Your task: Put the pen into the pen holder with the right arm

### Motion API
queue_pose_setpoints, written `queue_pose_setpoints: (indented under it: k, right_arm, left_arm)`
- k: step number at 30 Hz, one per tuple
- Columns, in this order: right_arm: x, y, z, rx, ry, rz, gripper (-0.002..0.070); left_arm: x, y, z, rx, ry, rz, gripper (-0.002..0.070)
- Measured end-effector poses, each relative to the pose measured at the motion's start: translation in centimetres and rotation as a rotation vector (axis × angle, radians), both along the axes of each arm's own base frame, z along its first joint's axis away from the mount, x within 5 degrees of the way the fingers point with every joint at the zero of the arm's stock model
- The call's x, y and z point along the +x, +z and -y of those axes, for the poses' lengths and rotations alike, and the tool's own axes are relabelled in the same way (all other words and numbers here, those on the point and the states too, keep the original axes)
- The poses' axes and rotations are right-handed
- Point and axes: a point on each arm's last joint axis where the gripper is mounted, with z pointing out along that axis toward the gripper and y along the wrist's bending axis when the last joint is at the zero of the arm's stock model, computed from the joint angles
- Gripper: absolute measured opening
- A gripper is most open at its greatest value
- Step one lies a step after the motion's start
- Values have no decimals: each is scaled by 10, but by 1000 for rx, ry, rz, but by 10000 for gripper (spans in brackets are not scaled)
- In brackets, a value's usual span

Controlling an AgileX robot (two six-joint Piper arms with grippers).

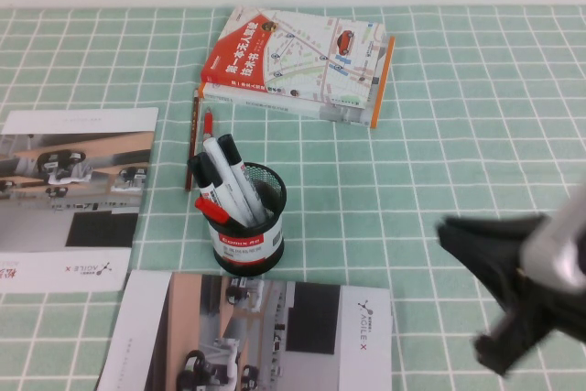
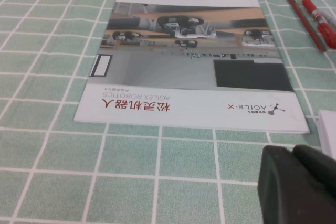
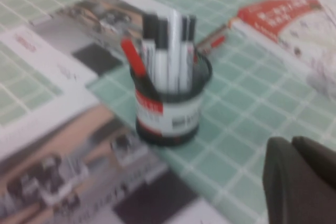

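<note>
The pen holder point(image 1: 249, 240), a black mesh cup with a red-banded white label, stands near the table's middle. White-barrelled markers with black caps point(image 1: 240, 180) lean inside it, beside a red-capped one. The right wrist view shows the cup point(image 3: 168, 119) and the markers point(image 3: 170, 51) too. My right gripper point(image 1: 447, 229) hovers well to the right of the cup, blurred, shut and empty; its fingers point(image 3: 283, 171) show close together. My left gripper point(image 2: 291, 153) is out of the high view, shut and empty over bare cloth next to a brochure.
A stack of books point(image 1: 302, 61) lies behind the cup. A thin red pen point(image 1: 207, 125) and a brown pencil point(image 1: 192, 135) lie left of the books. One brochure point(image 1: 73, 199) lies at the left, another point(image 1: 256, 336) in front of the cup.
</note>
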Motion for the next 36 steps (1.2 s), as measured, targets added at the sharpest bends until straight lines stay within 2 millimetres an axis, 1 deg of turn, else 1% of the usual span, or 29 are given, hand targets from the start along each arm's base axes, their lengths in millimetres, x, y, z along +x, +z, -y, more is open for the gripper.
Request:
queue_pose_setpoints:
  k: [4,7,9,15,18,21,23,27,30,33,36]
  right_arm:
    - [-15,-19,16,-25,-14,-22,-18]
    - [-19,-29,22,-41,-21,-40,-18]
    - [-20,-33,24,-58,-29,-54,-18]
    - [-20,-39,30,-112,-78,-95,-19]
    - [-18,-41,44,-78,-178,-132,-19]
    - [-19,-46,71,10,-343,-131,-19]
    - [-25,-52,89,57,-441,-93,-19]
    - [-43,-75,116,110,-628,-29,-18]
    - [-55,-90,126,133,-714,13,-19]
    - [-65,-101,130,151,-742,52,-19]
    - [-73,-104,132,175,-759,99,-19]
  left_arm:
    - [0,0,0,0,0,0,-4]
    - [0,0,0,0,0,0,-4]
    - [0,0,0,0,0,0,-4]
    - [0,0,0,0,0,0,-4]
    - [0,0,0,0,0,0,-4]
    - [0,0,0,0,0,0,-4]
    - [0,0,0,0,0,0,-4]
    - [0,0,0,0,0,0,-4]
    - [0,0,0,0,0,0,-4]
    - [0,0,0,0,0,0,-4]
    - [0,0,0,0,0,0,-4]
